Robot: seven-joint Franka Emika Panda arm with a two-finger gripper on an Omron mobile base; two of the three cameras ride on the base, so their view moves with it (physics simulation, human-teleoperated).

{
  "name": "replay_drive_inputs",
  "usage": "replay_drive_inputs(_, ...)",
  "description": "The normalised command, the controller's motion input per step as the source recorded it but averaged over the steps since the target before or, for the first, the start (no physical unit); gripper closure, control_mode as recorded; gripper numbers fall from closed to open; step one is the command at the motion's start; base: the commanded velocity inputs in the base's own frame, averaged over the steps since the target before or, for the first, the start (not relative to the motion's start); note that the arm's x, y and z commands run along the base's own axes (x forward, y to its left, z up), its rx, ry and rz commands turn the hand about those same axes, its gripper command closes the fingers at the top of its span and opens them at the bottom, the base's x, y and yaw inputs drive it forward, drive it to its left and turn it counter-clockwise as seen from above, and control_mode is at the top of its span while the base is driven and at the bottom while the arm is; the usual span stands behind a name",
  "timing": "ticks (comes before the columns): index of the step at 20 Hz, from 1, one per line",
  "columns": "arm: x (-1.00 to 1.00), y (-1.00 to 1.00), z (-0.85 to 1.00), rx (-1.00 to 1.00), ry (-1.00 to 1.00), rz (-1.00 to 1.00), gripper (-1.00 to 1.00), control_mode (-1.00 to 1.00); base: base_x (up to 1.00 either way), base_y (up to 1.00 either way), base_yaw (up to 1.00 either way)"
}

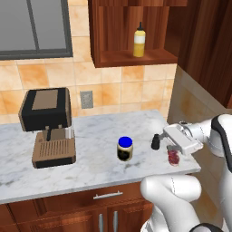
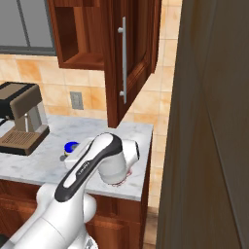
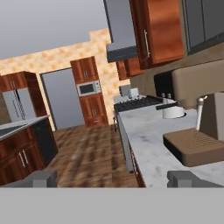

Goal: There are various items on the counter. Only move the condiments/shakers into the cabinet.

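The yellow squeeze bottle (image 1: 139, 41) stands upright on the shelf of the open cabinet (image 1: 108, 58). On the counter (image 1: 95, 131) a blue-lidded jar (image 1: 125, 148) stands near the front edge, and its lid (image 2: 72, 146) peeks out behind my arm. A small black shaker (image 1: 156, 142) stands right of the jar, close by my gripper's tip. My gripper (image 1: 165, 140) hangs low over the counter's right end, pointing left along it. Its fingertips (image 3: 41, 178) stand wide apart, open, with nothing between them. The dark-red lumpy object (image 1: 173, 156) lies just under the hand.
A black and brown coffee machine (image 1: 47, 127) occupies the counter's left part. The cabinet door (image 2: 131, 58) hangs open above the counter's right end. A dark tiled wall closes the right side. Drawers (image 1: 108, 195) lie below.
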Motion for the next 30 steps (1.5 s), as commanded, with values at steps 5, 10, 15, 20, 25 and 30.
replay_drive_inputs(5,0.0,0.16,-0.1,0.0,0.01,0.0,-1.0,-1.0,0.0,0.0,0.0)
replay_drive_inputs(10,0.02,0.14,-0.07,0.0,0.0,0.0,-1.0,-1.0,0.0,0.0,0.0)
replay_drive_inputs(15,0.08,0.03,0.0,0.0,0.0,0.0,-1.0,-1.0,0.0,0.0,0.0)
replay_drive_inputs(20,0.13,0.0,0.0,0.0,0.0,0.0,-1.0,-1.0,0.0,0.0,0.0)
replay_drive_inputs(25,0.12,0.0,0.0,0.0,0.0,0.0,-1.0,-1.0,0.0,0.0,0.0)
replay_drive_inputs(30,0.12,0.0,-0.01,0.0,0.0,0.0,-1.0,-1.0,0.0,0.0,0.0)
